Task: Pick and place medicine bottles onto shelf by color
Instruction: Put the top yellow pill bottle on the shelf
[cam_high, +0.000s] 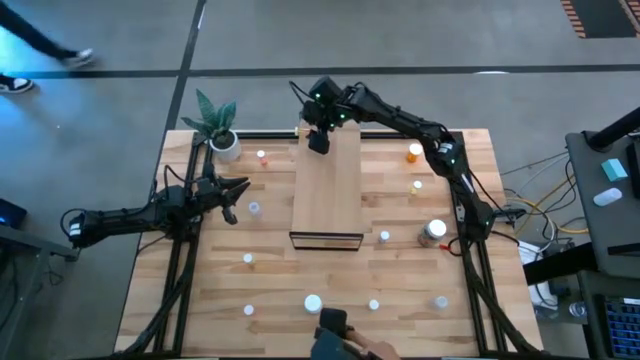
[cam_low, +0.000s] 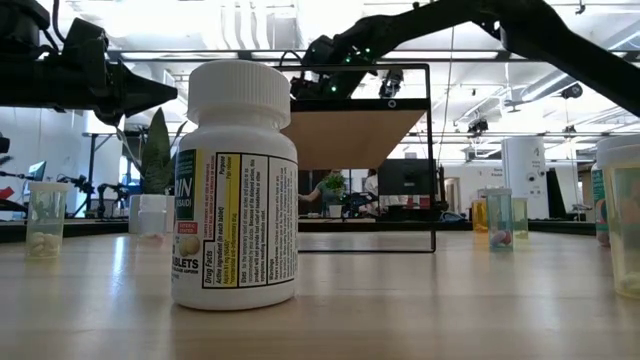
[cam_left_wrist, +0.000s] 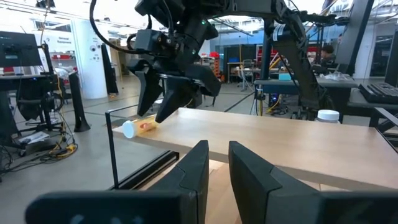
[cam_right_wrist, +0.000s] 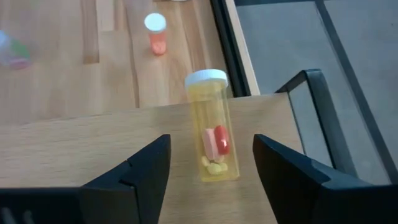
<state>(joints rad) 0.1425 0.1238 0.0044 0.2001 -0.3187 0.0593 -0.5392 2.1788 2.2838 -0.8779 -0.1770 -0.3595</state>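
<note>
From my low view the big white bottle (cam_low: 235, 185) blocks part of the shelf (cam_low: 360, 135), and a jar (cam_low: 622, 215) is cut off at the edge. Overhead, the right gripper (cam_high: 318, 140) hides what's maybe a bottle.

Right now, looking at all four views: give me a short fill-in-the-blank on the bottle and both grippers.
1. The yellow bottle lies on its ____ on the shelf.
2. The right gripper has its fingers ____, with the bottle between them but not touching.
3. The bottle's cap is ____ in colour.
4. The left gripper hangs beside the shelf, near the ____ in the white pot.

Missing words: side; open; white; plant
</note>
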